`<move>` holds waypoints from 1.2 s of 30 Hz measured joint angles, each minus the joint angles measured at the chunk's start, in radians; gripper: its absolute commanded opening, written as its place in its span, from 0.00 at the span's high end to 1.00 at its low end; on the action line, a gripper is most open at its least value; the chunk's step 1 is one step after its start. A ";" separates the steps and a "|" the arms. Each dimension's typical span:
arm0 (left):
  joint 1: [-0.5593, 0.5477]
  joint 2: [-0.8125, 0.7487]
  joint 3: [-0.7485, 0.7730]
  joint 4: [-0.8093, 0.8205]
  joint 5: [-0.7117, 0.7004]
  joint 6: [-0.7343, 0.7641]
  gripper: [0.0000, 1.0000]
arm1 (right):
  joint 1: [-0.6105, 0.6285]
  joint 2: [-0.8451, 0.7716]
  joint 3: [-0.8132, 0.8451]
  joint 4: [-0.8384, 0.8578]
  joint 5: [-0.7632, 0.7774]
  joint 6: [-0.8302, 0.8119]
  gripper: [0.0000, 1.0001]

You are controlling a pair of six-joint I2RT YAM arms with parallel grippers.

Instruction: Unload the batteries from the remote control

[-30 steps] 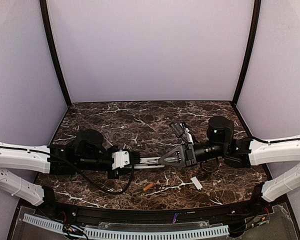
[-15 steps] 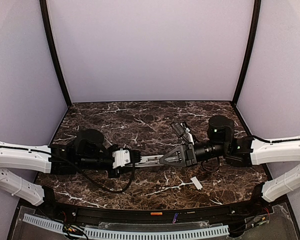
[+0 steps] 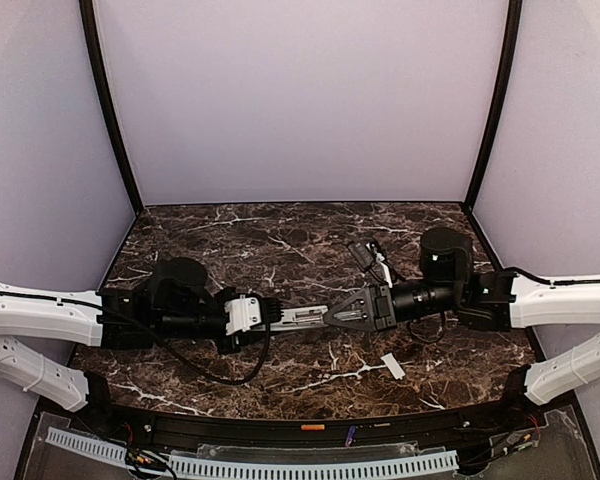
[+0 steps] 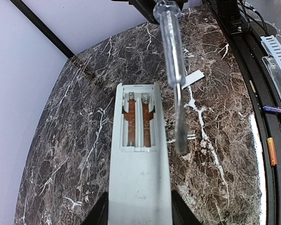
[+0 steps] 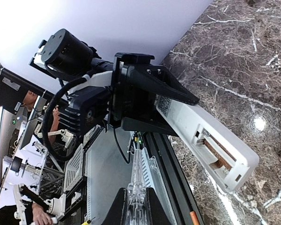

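Lilac walls stand around a dark marble table. On the remote control, the right wrist view shows a small black-and-white code sticker, too small to read. Only the left wrist view looks straight into the open battery recess. It has two slots with brown-orange strips, and I cannot tell if a cell is inside. One orange battery lies on the black rail at the right edge of that view, off the marble. The left claw is clamped on the remote control in the middle of the top view. The right claw is squeezed tight on a clear screwdriver, whose tip sits just beside the remote control. A white cover piece lies on the marble, lower right of the claws.
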 measured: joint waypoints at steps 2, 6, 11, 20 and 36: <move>0.000 0.000 0.000 0.000 -0.001 0.000 1.00 | 0.000 -0.002 0.011 -0.033 0.016 -0.008 1.00; 0.000 0.000 0.000 0.000 -0.005 0.000 1.00 | 0.000 -0.024 0.034 -0.102 0.058 -0.029 1.00; 0.000 0.000 0.000 0.000 -0.018 0.000 1.00 | 0.000 -0.072 0.044 -0.156 0.128 -0.047 1.00; 0.000 0.023 0.026 0.014 -0.129 -0.073 1.00 | 0.000 -0.169 0.040 -0.252 0.373 -0.064 1.00; -0.001 0.114 0.182 -0.134 -0.529 -0.521 1.00 | 0.000 -0.264 -0.101 -0.214 0.685 -0.119 1.00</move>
